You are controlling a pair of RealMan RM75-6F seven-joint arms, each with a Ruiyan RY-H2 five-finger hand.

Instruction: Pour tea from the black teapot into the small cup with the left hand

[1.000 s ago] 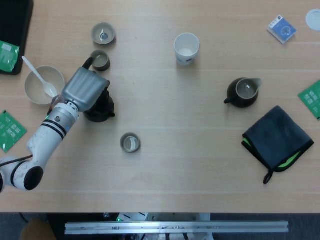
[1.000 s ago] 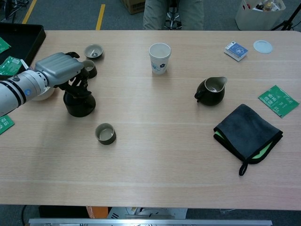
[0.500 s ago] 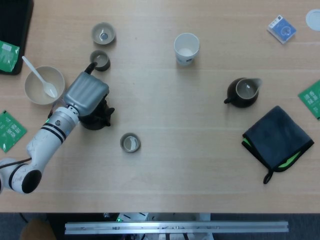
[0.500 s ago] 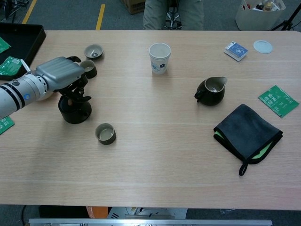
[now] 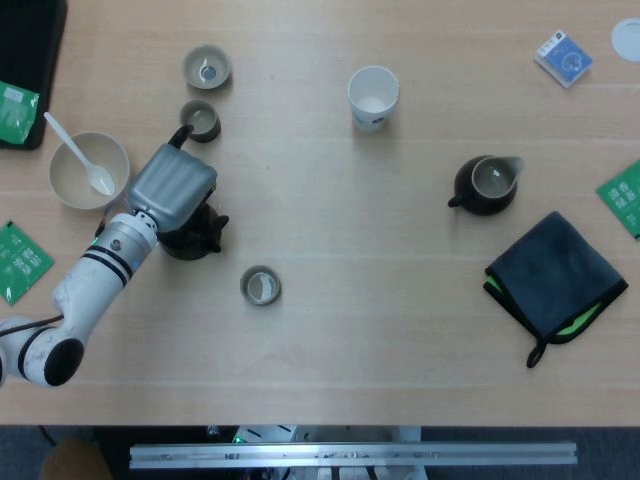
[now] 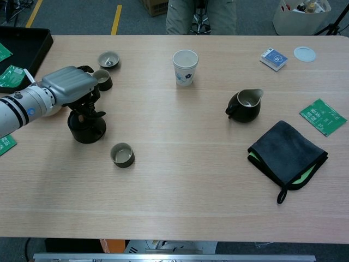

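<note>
- Table (image 5: pixel 400 340): pale wood, wide and flat. Its nearest strip lies bare, so there is open room to move toward the front edge.
- Left hand (image 5: pixel 172 188): grey-backed, set over the top of the teapot. The fingers curl down around its upper part and appear to be clamped on it; the contact itself is hidden beneath the hand.
- Dark cloth (image 5: pixel 556 280): folded, far right, well apart from the work.
- Teapot (image 6: pixel 87 129): black, squat, upright on the table at the left, under the hand. Judged rigid, fairly heavy if full, breakable and smooth; best taken by the handle or top with a firm grip, then tipped slowly.
- Bowl with spoon (image 5: pixel 85 170): just beside the arm, a thing to avoid when swinging.
- Dark pitcher (image 5: pixel 487 184): right of centre, clear of the path.
- Paper cup (image 5: pixel 373 97): far side, well apart.
- Small cup (image 5: pixel 260 286): near the teapot, on its front right, upright and unobstructed. Judged light and easily knocked.
- Two other small cups (image 5: pixel 206 68): behind the teapot, near it.
- Right hand: not in view.
</note>
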